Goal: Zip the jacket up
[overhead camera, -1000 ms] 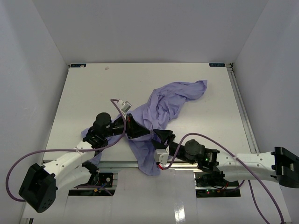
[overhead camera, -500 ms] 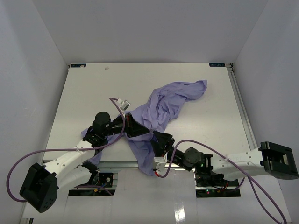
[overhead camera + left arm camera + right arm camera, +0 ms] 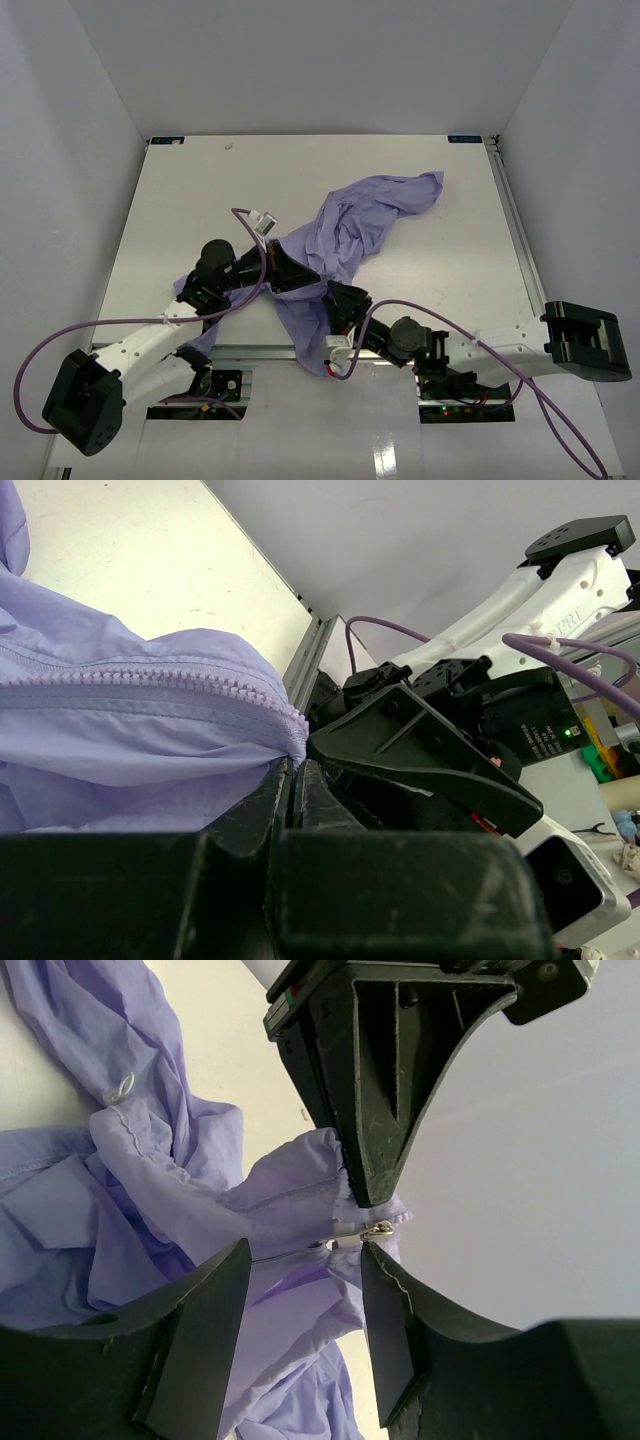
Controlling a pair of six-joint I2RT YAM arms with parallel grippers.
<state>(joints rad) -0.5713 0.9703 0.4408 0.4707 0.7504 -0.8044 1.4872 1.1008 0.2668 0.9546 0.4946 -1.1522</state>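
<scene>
Top view: I log the jacket (image 3: 345, 225) bunched from the middle of the table's (image 3: 180, 200) near edge toward its far right corner. The left gripper (image 3: 308, 283) is pinched tight on the jacket.
Left wrist view: that clamp sits at the end of the zipper teeth (image 3: 150, 680). Lettering on the white arm (image 3: 560, 590) is unreadable.
Right wrist view: the right gripper (image 3: 300, 1255) is parted and holds nothing, with the zipper pull (image 3: 378, 1228) just beyond its tips.

Left pincer (image 3: 293, 780) clamped shut, right pincer (image 3: 303, 1260) half spread.

Top camera looks down from behind; wrist cameras — close-up — share the jacket (image 3: 120, 730).
</scene>
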